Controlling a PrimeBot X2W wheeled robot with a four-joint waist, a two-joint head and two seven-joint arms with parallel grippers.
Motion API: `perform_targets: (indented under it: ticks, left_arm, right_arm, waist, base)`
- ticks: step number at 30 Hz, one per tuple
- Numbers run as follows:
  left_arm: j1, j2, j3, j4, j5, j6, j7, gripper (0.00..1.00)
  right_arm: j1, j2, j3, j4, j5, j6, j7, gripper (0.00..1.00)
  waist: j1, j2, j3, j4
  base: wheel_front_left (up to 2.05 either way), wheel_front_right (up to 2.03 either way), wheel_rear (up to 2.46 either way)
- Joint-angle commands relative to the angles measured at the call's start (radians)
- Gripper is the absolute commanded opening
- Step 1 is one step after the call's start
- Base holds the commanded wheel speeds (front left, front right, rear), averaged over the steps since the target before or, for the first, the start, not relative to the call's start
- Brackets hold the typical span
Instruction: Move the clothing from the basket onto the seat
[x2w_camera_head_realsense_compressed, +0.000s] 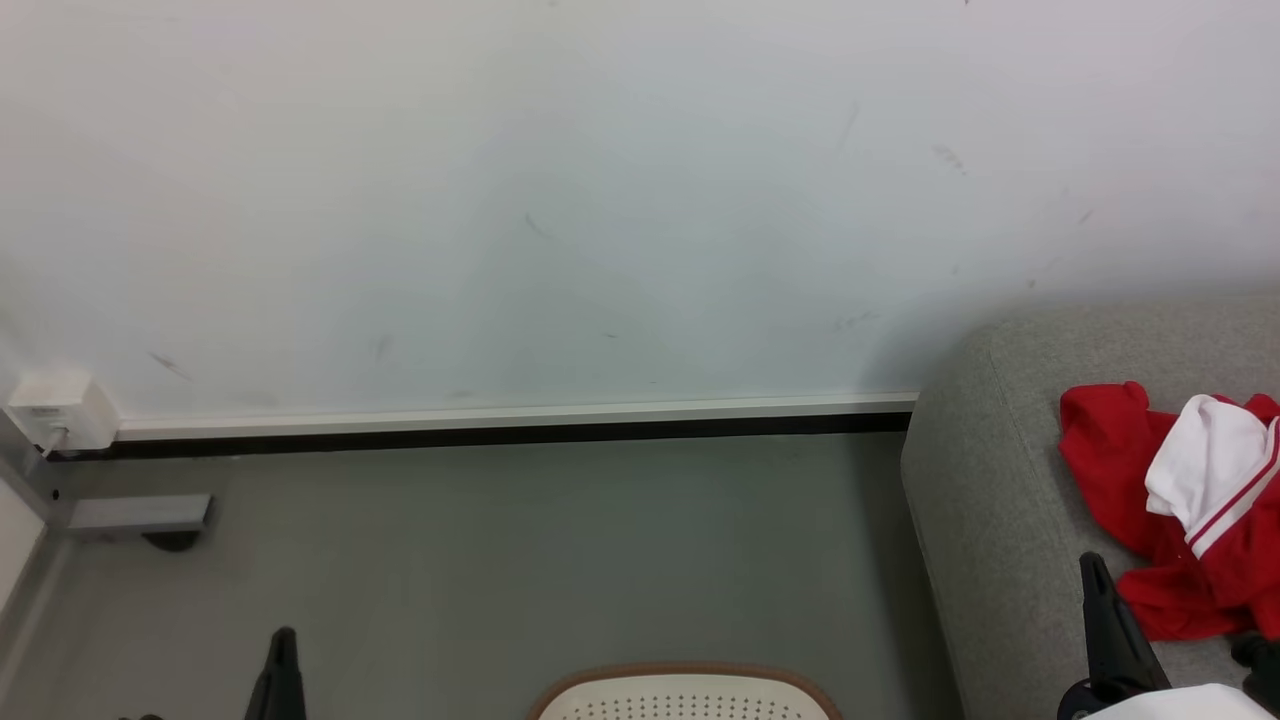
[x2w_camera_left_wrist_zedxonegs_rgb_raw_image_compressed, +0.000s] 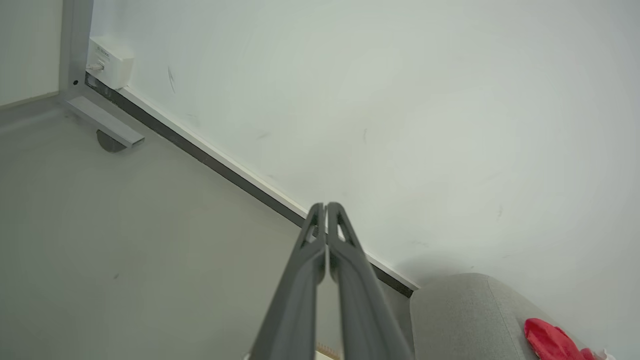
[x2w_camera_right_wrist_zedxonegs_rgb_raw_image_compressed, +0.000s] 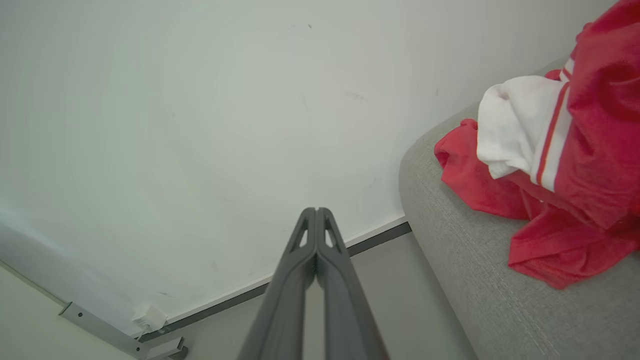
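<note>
Clothing (x2w_camera_head_realsense_compressed: 1180, 520) is on the seat (x2w_camera_head_realsense_compressed: 985, 500), bunched in one heap at the right of the head view, near the seat end that faces the bare floor.

Nearest: basket (x2w_camera_head_realsense_compressed: 685, 692) on the floor (x2w_camera_head_realsense_compressed: 520, 560), bottom centre of the head view. Only its far brown rim and a strip of perforated wall are in frame, so I can't tell what's inside.

Left gripper (x2w_camera_left_wrist_zedxonegs_rgb_raw_image_compressed: 326, 205): low, left of the basket, over the floor. Jaws pressed together, nothing between them.

Right gripper (x2w_camera_right_wrist_zedxonegs_rgb_raw_image_compressed: 317, 210): lower right, over the front part of the seat. Jaws closed tip to tip, holding nothing. In the head view its dark finger stands just beside the heap's near edge. The right wrist view puts the heap off to the right, apart from the fingers.

Mid: plain grey floor runs from the basket to the wall, and the seat's side borders it on the right.

On the seat: red garment (x2w_camera_head_realsense_compressed: 1105, 460) underneath, spreading toward the seat's end. Striped garment (x2w_camera_head_realsense_compressed: 1210, 460) is crumpled on top, white panel up, red-white stripes along its edge.

Far: dark skirting strip (x2w_camera_head_realsense_compressed: 500, 434) with white trim, then a white wall (x2w_camera_head_realsense_compressed: 600, 200) with light scuffs. At far left, a white box (x2w_camera_head_realsense_compressed: 55, 408) with a cable, low on the wall, and a grey metal foot (x2w_camera_head_realsense_compressed: 140, 514) below it.
</note>
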Motion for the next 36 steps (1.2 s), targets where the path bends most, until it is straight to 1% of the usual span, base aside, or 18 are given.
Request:
perform_targets:
  ticks: [1,16,36]
  left_arm:
    - [-0.027,0.007,0.001,-0.010,-0.044,-0.005,0.010,0.00]
    - [-0.056,0.009,0.000,-0.002,-0.251,-0.020,0.064,0.00]
    - [-0.089,0.011,0.000,0.006,-0.481,-0.036,0.125,0.00]
  right_arm:
    - [-0.026,-0.002,-0.012,-0.014,0.038,-0.001,0.012,0.00]
    - [-0.035,0.009,-0.048,-0.016,0.224,-0.001,0.066,0.00]
    - [-0.041,0.019,-0.088,-0.018,0.434,-0.001,0.126,0.00]
  waist:
    - [0.0000,0.0000,0.001,0.000]
    - [0.0000,0.0000,0.007,0.004]
    - [0.0000,0.0000,0.015,0.008]
  base:
    - [0.00,0.00,0.00]
    - [0.00,0.00,0.00]
    - [0.00,0.00,0.00]
